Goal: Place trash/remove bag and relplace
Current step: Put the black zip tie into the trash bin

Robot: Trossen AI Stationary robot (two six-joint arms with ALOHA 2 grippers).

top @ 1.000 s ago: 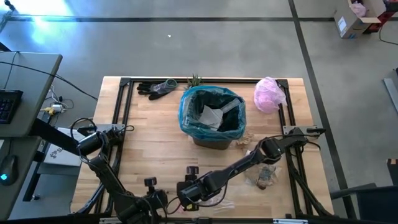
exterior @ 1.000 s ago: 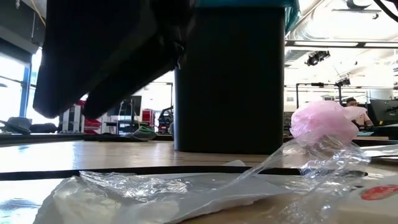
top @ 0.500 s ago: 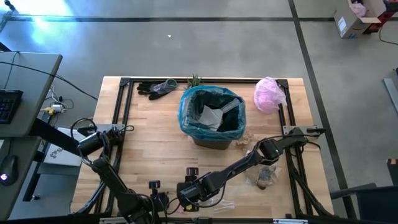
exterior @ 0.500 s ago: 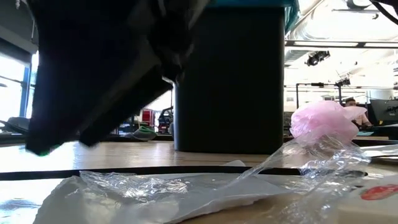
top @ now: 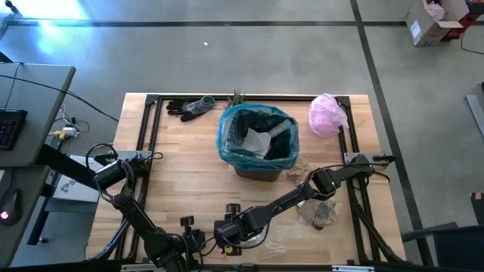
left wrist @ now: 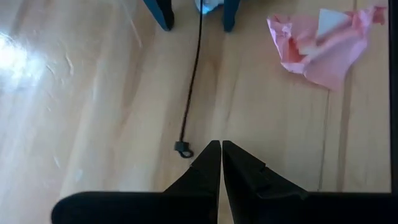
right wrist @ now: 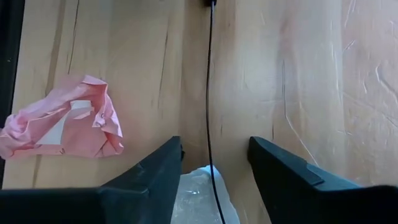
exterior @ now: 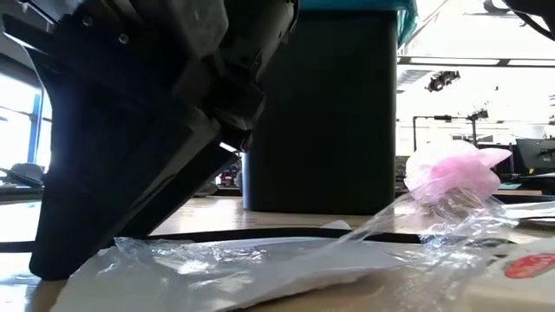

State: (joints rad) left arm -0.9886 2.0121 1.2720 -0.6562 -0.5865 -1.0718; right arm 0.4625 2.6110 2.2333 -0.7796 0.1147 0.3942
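The dark bin, lined with the teal bag, stands mid-table with white scraps inside. A clear plastic wrapper lies near the front edge. My right gripper hangs open low over the wrapper's end, one finger on each side. Beside it my left gripper is shut just above bare wood. A crumpled pink paper lies close to both. A brownish lump and pale scraps rest on the table's right part. My right gripper points steeply down over the clear wrapper's end, which lies on the table between the open fingers. Whether the fingers touch it I cannot tell.
Dark gloves and a small plant lie at the far edge. A pink bag sits at the far right. A thin black cord runs across the wood between the grippers. A black frame borders the table.
Both grippers have sunk toward the table near its front edge. In the low view a dark gripper body has come down to the left end of the clear wrapper. The wrapper has stayed where it was.
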